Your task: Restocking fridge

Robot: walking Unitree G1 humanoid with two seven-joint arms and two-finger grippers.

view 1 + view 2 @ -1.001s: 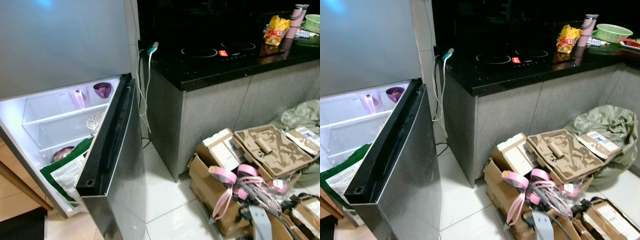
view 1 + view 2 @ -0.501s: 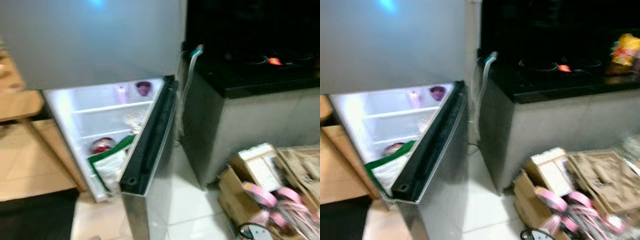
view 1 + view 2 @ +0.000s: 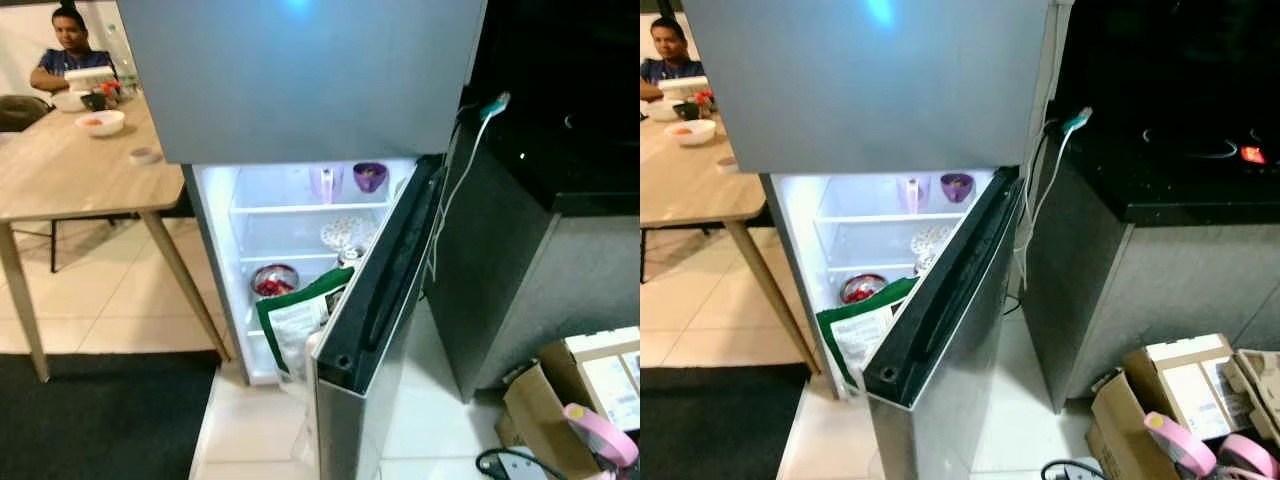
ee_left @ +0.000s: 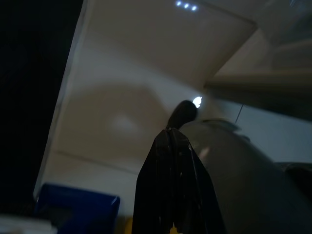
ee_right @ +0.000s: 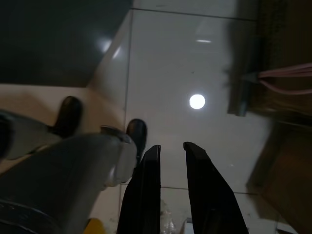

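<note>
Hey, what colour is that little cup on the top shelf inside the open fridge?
Purple. The cup shows best in the left eye view, on the fridge's top shelf.

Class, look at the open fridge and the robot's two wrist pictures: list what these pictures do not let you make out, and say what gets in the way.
- Lower fridge shelves, eye views: the open door and a green-edged bag cover them.
- Red contents of the bowl: too small to identify.
- Cardboard boxes: cut off by the picture's edge.
- Left gripper, left wrist view: too dark to tell whether the jaws hold anything.
</note>
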